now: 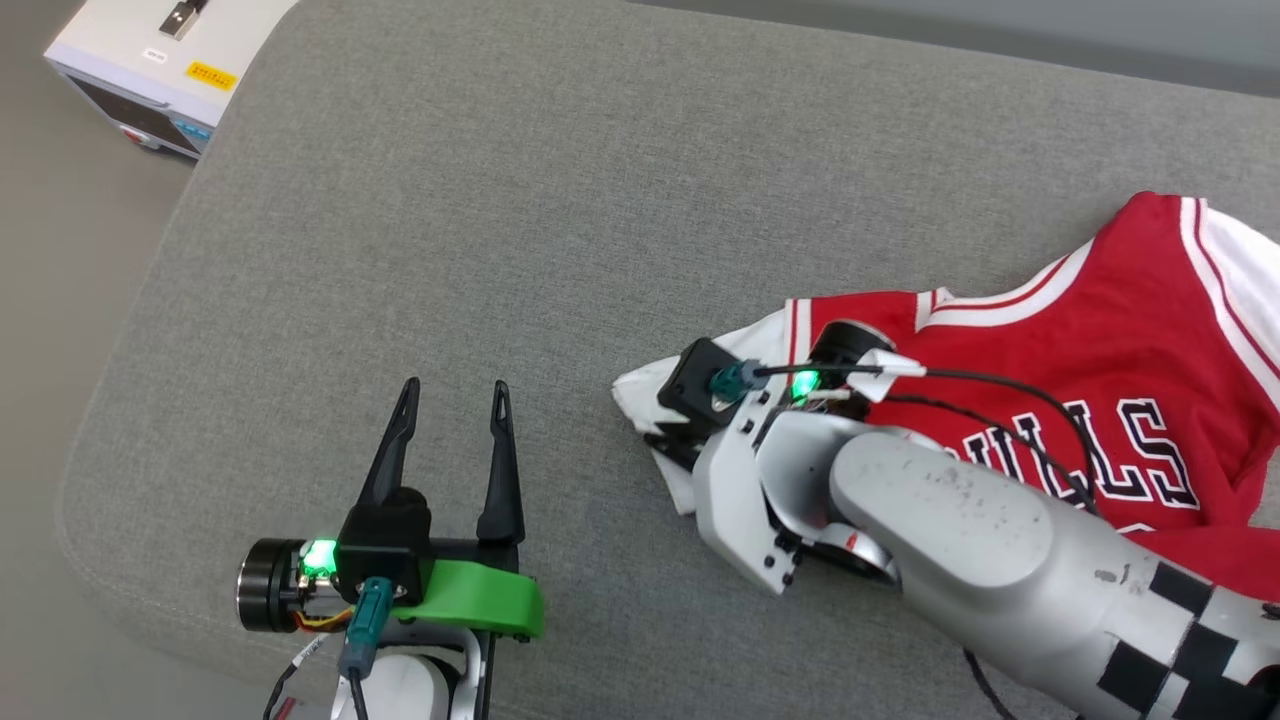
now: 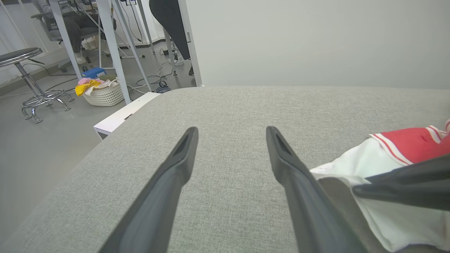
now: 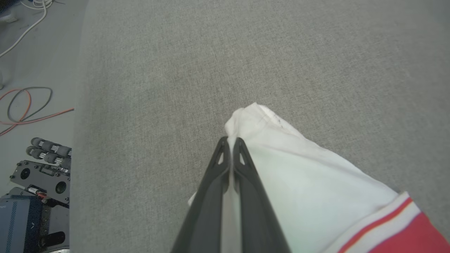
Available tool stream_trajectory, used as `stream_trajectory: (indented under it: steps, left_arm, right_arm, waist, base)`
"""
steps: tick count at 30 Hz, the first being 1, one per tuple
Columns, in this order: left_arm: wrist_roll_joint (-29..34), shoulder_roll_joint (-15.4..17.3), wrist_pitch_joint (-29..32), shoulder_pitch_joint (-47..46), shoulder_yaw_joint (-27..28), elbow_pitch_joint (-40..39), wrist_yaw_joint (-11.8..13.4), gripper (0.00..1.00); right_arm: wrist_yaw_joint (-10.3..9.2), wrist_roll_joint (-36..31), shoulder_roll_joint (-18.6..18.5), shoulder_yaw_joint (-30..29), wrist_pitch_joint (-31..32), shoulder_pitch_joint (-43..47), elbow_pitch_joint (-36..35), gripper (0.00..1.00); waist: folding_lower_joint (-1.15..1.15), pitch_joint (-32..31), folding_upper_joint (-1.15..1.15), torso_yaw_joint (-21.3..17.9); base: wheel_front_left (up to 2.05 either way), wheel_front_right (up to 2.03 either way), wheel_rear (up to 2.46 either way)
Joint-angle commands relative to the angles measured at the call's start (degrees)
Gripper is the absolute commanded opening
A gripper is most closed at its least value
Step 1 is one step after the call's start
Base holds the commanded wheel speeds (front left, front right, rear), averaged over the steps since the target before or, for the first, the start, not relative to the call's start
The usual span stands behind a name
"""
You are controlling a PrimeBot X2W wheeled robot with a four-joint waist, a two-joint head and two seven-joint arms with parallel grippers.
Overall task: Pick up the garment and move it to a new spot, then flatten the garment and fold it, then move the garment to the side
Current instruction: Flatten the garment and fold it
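Garment [image 1: 1100, 340] on grey fabric cushion [image 1: 500, 200]; laundry basket [image 2: 103, 96] on floor [image 2: 35, 158] beyond.

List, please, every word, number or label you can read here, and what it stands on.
"ULLS": black, white-outlined letters on the red garment; the start is hidden.
Yellow label on the white device: too small to read.
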Motion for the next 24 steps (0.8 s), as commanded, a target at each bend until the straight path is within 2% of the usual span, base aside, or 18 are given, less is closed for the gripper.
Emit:
stream_trajectory:
  steps: [1, 8, 10, 11, 12, 14, 19, 24]
  left_arm:
    - [-0.5, -0.2, -0.3, 0.4, -0.2, 0.0, 0.4, 1.0]
    - [-0.9, -0.3, -0.3, 0.0, -0.6, 0.4, 0.8, 1.0]
    - [-0.8, -0.3, -0.3, 0.1, -0.2, 0.6, 0.8, 1.0]
    - [-0.7, -0.3, -0.3, 0.2, -0.1, 0.7, 0.8, 1.0]
    - [-0.5, -0.3, -0.3, 0.3, 0.1, 0.8, 0.7, 1.0]
    - [-0.2, -0.3, -0.3, 0.7, 0.4, 1.0, 0.4, 1.0]
    - [0.6, -0.1, -0.3, 2.2, 1.5, 1.1, -0.1, 1.0]
    - [1.2, 0.5, -0.3, 4.1, 2.3, 0.8, -0.6, 1.0]
  right_arm:
    - [-0.03, 0.6, 0.9, 1.1, -0.1, 0.6, 0.6, 0.0]
    - [-0.03, 0.2, 2.1, 3.4, 4.9, 5.8, 2.8, 0.0]
    - [-0.03, -0.2, 2.1, 3.4, 4.2, 6.5, 2.5, 0.0]
    - [-0.03, -0.4, 2.0, 3.4, 3.0, 6.3, 2.4, 0.34]
    - [-0.03, -0.6, 1.8, 3.4, 0.9, 5.8, 2.3, 1.0]
    - [-0.03, -0.9, 1.6, 3.2, -3.9, 5.0, 2.0, 1.0]
    - [-0.03, -3.3, 0.3, -2.0, -15.0, 5.5, 0.5, 1.0]
    - [-0.03, -8.6, -2.4, -12.6, -23.0, 10.5, -2.2, 1.0]
  waist:
    - [0.0, 0.3, 0.0, 0.5]
    - [0.0, 0.6, 0.0, 0.6]
    - [0.0, 0.2, 0.0, 0.0]
    - [0.0, -0.1, 0.0, -0.2]
    - [0.0, -0.7, 0.0, -0.6]
    - [0.0, -1.8, 0.0, -1.4]
    - [0.0, -5.0, 0.0, -3.7]
    - [0.0, -7.9, 0.0, -6.2]
  base:
    - [0.0, 0.0, 0.0]
    - [0.0, 0.0, 0.0]
    - [0.0, 0.0, 0.0]
    - [0.0, 0.0, 0.0]
    - [0.0, 0.0, 0.0]
    - [0.0, 0.0, 0.0]
    - [0.0, 0.0, 0.0]
    - [0.0, 0.0, 0.0]
